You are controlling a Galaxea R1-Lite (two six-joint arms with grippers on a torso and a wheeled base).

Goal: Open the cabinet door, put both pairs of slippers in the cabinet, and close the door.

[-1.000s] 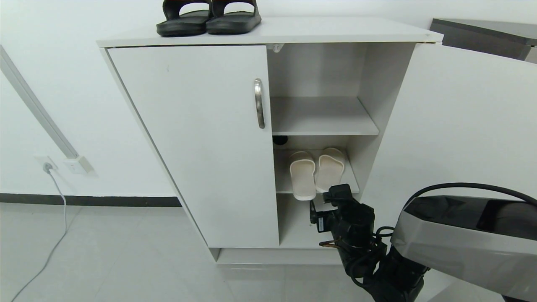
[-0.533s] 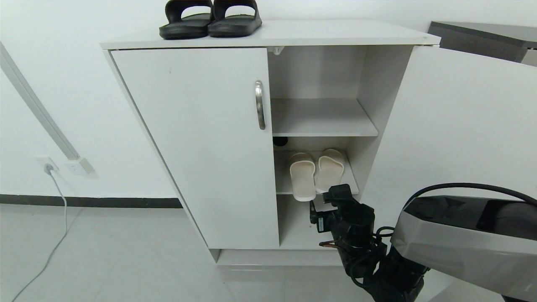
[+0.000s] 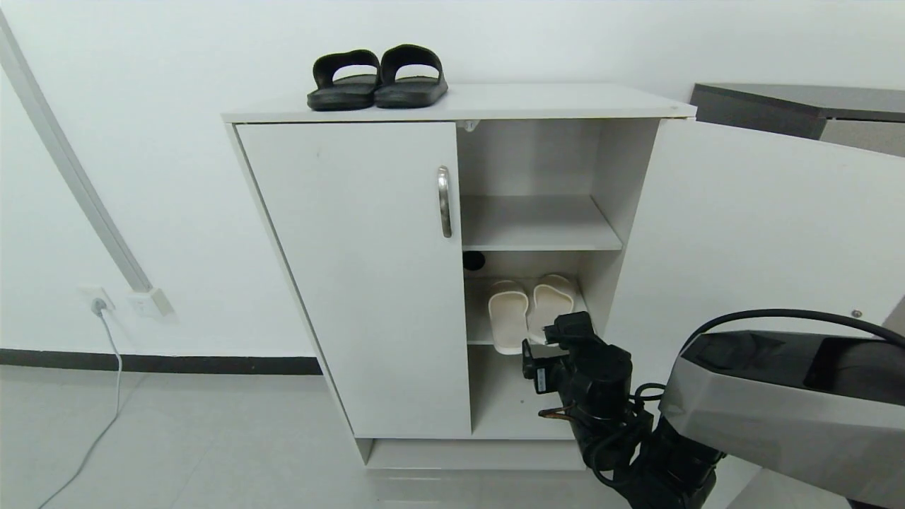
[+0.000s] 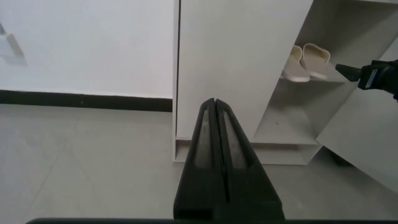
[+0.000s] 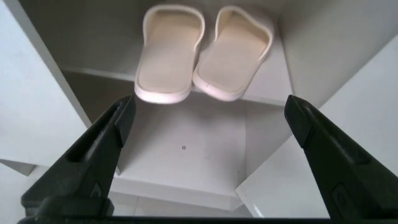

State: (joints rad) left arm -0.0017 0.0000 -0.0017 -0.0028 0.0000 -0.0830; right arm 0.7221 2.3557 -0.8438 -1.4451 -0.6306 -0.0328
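On middle shelf (image 3: 477, 324), cream slippers (image 3: 508, 314) point inward.

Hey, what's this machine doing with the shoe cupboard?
A two-armed robot is putting slippers away in a white cabinet. The cabinet's right door stands open, and a white pair lies on the lower shelf inside. The robot's right gripper hangs open just in front of that shelf, holding nothing. The black pair sits on top of the cabinet, not yet put away. The left gripper is shut and empty, back from the cabinet.
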